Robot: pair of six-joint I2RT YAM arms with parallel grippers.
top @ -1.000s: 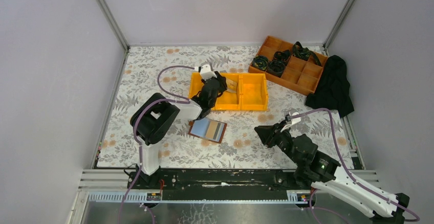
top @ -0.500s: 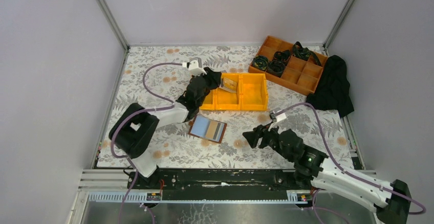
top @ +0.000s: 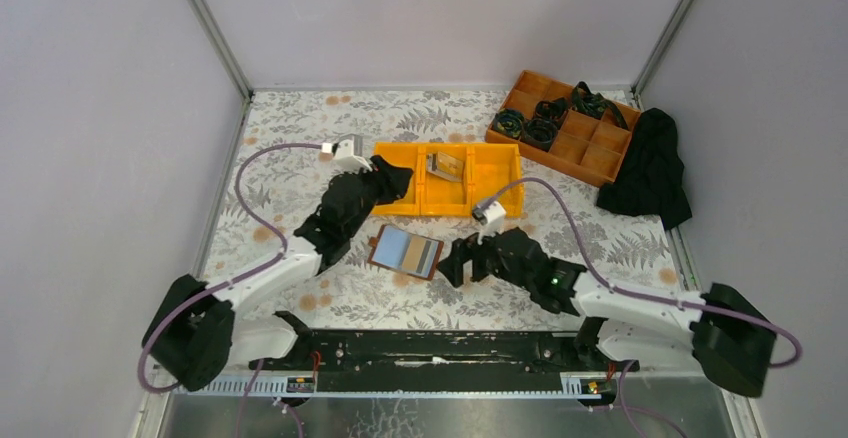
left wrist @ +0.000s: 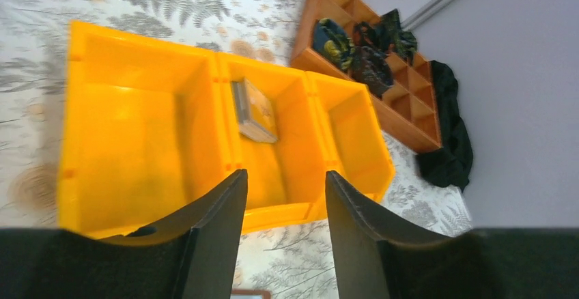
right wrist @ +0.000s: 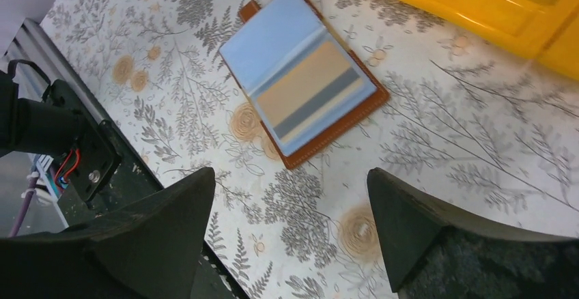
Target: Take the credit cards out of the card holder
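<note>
Two robot arms flank an open card holder; the task looks partly done.
The left gripper point(left wrist: 283, 176), released and empty, hovers at 12 o'clock of the brown card holder point(top: 406, 253), which lies open on the desk point(top: 300, 128). Removed credit cards point(left wrist: 254, 111) lie stacked in the yellow bin's point(left wrist: 136, 135) middle compartment at 12 o'clock. A tan dark-striped card point(right wrist: 311, 94) sits in the holder, apparently left to pull. The right gripper point(right wrist: 288, 176) gapes empty at 3 o'clock. No writing is legible.

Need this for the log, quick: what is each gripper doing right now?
Left gripper: jaws open, empty, by the bin.
Right gripper: jaws wide open, empty, near the card holder.
</note>
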